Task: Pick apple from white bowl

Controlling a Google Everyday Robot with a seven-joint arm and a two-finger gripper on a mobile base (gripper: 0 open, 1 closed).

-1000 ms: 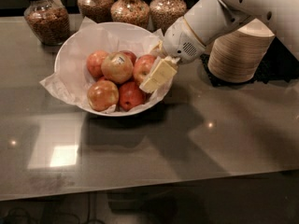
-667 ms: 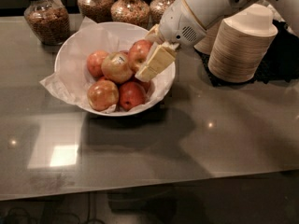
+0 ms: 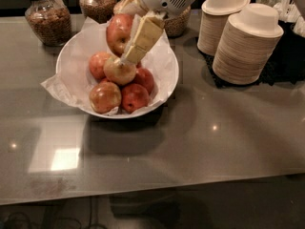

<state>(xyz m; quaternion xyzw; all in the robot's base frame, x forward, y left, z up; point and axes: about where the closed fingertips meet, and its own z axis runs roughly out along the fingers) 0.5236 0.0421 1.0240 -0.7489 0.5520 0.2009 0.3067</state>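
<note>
The hand (image 3: pixel 123 42) is clamped on the apple (image 3: pixel 117 31), held above the other apples (image 3: pixel 135 97) in the white bowl (image 3: pixel 169 75) (nearly done, I reckon); only carrying it clear remains.

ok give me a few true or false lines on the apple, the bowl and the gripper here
1. The gripper is shut on the apple, holding it above the other apples. True.
2. The white bowl is empty. False: five other apples lie in it.
3. Two stacks of paper bowls stand at picture right of the white bowl. True.
4. The jars behind the white bowl lie on their sides. False: they stand upright.
</note>
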